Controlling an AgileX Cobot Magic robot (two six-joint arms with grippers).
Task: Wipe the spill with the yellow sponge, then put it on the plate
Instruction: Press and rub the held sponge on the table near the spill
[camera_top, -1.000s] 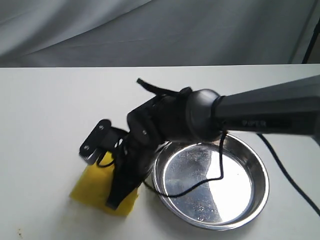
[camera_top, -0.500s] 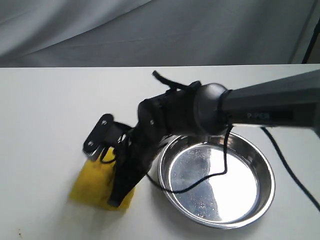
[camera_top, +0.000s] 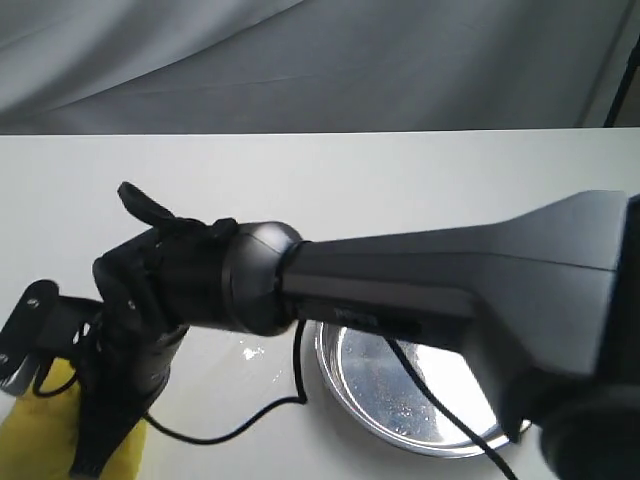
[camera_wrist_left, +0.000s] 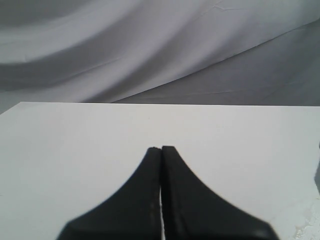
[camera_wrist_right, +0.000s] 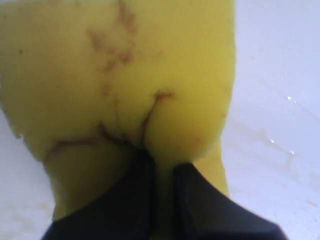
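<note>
The yellow sponge lies at the table's front left corner, creased and stained with brown lines in the right wrist view. My right gripper has reached across from the right and is shut on the sponge, its two black fingers pinching a fold of foam. The silver plate stands to the right of the sponge, mostly hidden behind the arm. The spill blotch itself is not visible; only faint wet streaks show on the table beside the sponge. My left gripper is shut on nothing above bare white table.
The right arm's thick dark body crosses the front of the table and blocks much of it. A black cable hangs from it down to the table. Grey cloth forms the backdrop behind the table's far edge.
The right arm has swept the sponge well to the left and toward the front edge, away from the plate. The gripper stays shut on the sponge.
</note>
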